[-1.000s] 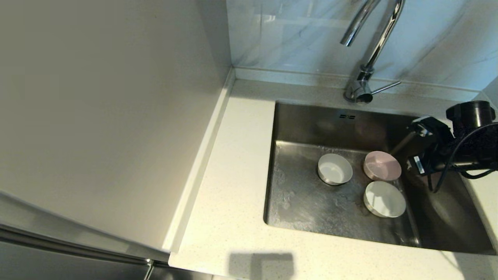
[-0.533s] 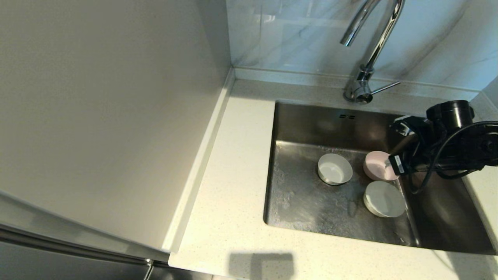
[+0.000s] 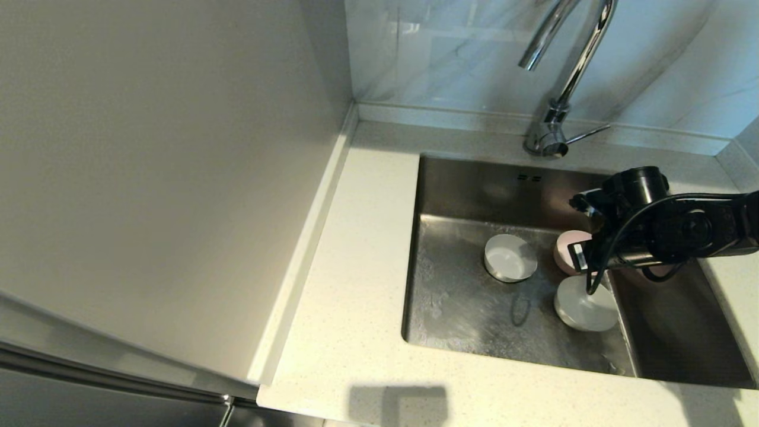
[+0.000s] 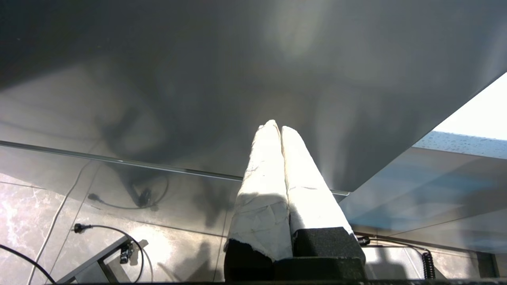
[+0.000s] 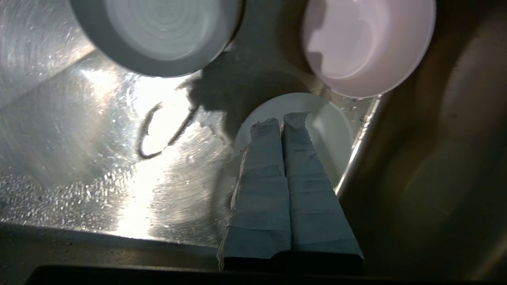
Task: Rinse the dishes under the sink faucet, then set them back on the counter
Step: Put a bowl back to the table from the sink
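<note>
Three bowls stand in the steel sink: a light grey-white bowl near the middle, a pale pink bowl partly covered by my right arm, and a white bowl nearer the front. My right gripper is shut and empty, pointing down with its tips just above the white bowl. The chrome faucet arches over the back of the sink; no water shows. My left gripper is shut and empty, parked away from the sink.
The speckled counter runs along the sink's left and front. A tall grey cabinet panel stands at its left. The faucet lever sticks out to the right. A cable loop hangs from my right wrist over the white bowl.
My right arm has swung left from the sink's right wall to above the bowls. It now covers part of the pink bowl. The bowls have not moved.
</note>
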Controlling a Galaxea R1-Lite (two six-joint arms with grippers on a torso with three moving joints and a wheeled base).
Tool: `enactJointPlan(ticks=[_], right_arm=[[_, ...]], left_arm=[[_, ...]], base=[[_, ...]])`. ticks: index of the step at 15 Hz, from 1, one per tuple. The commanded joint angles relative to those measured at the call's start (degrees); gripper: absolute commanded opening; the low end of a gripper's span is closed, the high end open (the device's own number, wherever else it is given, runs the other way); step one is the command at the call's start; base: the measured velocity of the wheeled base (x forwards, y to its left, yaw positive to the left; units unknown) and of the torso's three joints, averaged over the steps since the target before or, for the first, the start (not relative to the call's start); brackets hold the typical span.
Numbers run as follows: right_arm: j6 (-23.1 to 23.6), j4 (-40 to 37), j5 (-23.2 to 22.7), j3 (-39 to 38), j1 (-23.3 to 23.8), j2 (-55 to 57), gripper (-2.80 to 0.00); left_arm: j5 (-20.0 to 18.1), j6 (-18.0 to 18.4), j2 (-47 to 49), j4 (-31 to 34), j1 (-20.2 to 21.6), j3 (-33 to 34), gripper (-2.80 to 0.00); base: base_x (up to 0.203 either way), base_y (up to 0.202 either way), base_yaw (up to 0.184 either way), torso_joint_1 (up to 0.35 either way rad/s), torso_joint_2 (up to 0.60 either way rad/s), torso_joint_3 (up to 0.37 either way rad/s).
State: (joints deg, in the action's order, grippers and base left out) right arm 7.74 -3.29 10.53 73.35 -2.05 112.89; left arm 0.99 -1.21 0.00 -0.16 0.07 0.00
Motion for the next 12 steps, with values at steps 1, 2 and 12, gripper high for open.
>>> enactJointPlan(ticks=[1, 2, 12], right_arm=[[-0.17, 0.17, 0.19, -0.05, -0.82, 1.44, 0.0], [-0.25, 0.37, 0.15, 0.08, -0.85, 1.86, 0.0], [-12.16, 0.2, -0.78, 9.08, -2.53, 9.87, 0.0]], left_arm=[[0.07, -0.02, -0.18, -0.02, 0.01, 0.0, -2.8], [0.07, -0.02, -0.18, -0.02, 0.01, 0.0, -2.8], [0.07, -0.02, -0.18, -0.02, 0.01, 0.0, -2.8]], base=[[0.0, 0.0, 0.0, 0.0, 0.0, 0.0], [0.0, 0.0, 0.0, 0.0, 0.0, 0.0], [0.0, 0.0, 0.0, 0.0, 0.0, 0.0]])
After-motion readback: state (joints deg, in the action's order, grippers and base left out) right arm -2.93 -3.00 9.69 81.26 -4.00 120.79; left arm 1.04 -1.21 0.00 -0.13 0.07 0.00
